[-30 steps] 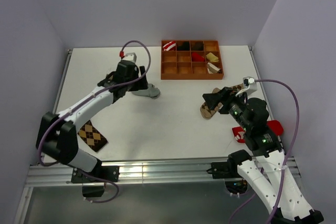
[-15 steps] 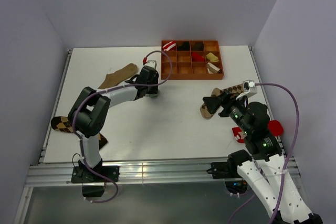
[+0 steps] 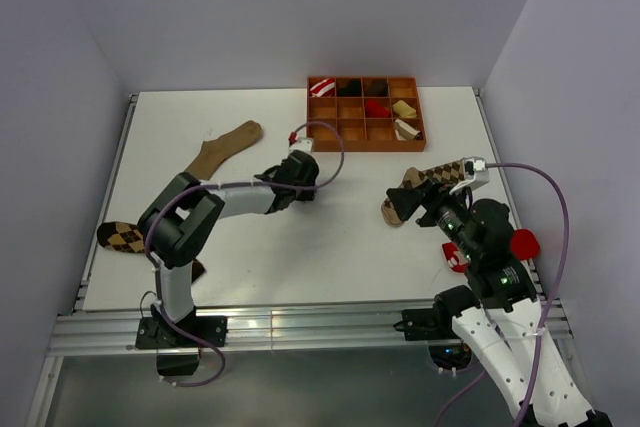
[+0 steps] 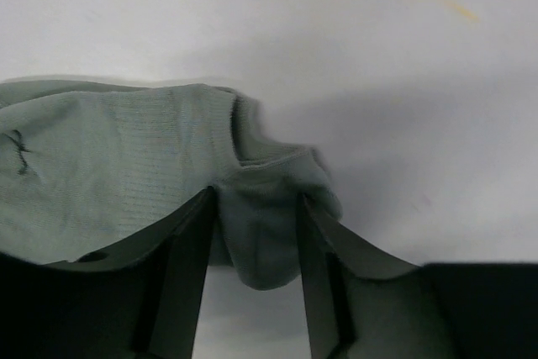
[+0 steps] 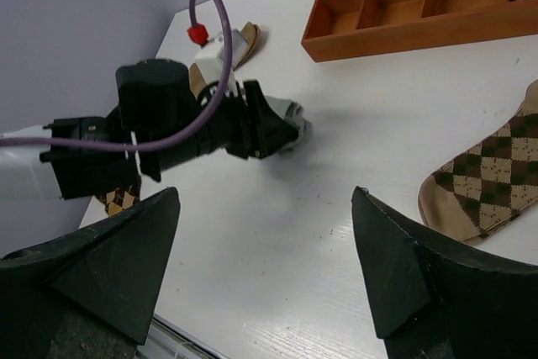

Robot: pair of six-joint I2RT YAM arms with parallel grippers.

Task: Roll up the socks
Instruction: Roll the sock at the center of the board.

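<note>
- Swinging in from the far left, the left gripper (image 4: 252,220) is now working at the middle of the table (image 3: 330,247), its narrowed fingers pinching a bunched fold of the grey sock (image 4: 118,174).
- In the left wrist view, that sock is lying flat and stretching leftward from the jaws.
- The right gripper (image 5: 265,208) is hovering wide apart, carrying nothing, just beside the lighter argyle sock (image 5: 492,178), which is running near-left to far-right.
- The tan sock (image 3: 225,147) is lying far left and the compartment tray (image 3: 366,145) is sitting far centre.
- The darker argyle sock (image 3: 125,237) is lying at the left edge, partly behind the left arm.
</note>
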